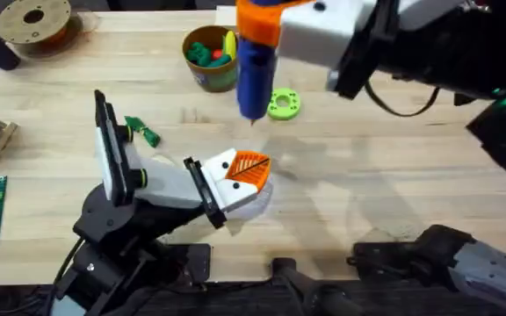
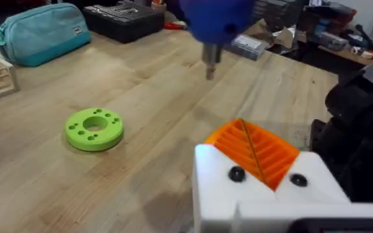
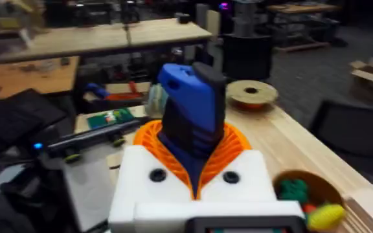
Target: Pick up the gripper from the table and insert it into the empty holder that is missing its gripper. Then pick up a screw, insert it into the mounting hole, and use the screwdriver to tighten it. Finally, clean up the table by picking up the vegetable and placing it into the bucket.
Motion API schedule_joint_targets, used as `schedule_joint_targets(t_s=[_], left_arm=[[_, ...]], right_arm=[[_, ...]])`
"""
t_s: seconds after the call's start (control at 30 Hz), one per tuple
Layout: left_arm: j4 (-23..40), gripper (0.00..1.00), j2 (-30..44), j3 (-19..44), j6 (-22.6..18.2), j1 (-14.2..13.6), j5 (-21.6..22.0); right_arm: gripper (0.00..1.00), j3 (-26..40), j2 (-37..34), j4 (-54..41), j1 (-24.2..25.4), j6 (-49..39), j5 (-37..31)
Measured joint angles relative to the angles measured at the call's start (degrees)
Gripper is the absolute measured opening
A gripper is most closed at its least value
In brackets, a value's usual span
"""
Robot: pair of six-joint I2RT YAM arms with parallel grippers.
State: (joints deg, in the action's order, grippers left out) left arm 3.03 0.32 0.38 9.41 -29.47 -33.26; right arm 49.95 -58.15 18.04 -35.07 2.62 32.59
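Above table (image 1: 393,175) centre: right gripper (image 1: 262,26) clamped on screwdriver (image 1: 253,75), bit pointing down nr green disc (image 1: 283,104). Left gripper (image 1: 246,175) fingers together, orange pads touching, nothing held.

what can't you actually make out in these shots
- Screw: not discernible on the table in the overhead view; too small to tell.
- Screwdriver top: overhead, covered by the right hand clamped on it; in the left wrist view its body is cut off by the top edge.
- Left hand: orange pads visible, but open or shut cannot be told.
- Bucket contents: overhead, toys too small to identify individually.
- Vegetable: overhead, small, shape unclear.
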Motion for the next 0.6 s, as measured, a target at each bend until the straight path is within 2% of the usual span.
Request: schedule_joint_targets(t_s=[0.4, 0.6], left_arm=[[0.00, 0.006, -0.02, 0.00, 0.00, 0.00, 0.00], [0.00, 0.006, 0.00, 0.00, 0.00, 0.00, 0.00]], right_arm=[[0.032, 0.00, -4.24, 4.27, -7.84, 0.39, 3.07], [0.032, -0.04, -6.36, 6.36, -8.92, 0.41, 4.78]])
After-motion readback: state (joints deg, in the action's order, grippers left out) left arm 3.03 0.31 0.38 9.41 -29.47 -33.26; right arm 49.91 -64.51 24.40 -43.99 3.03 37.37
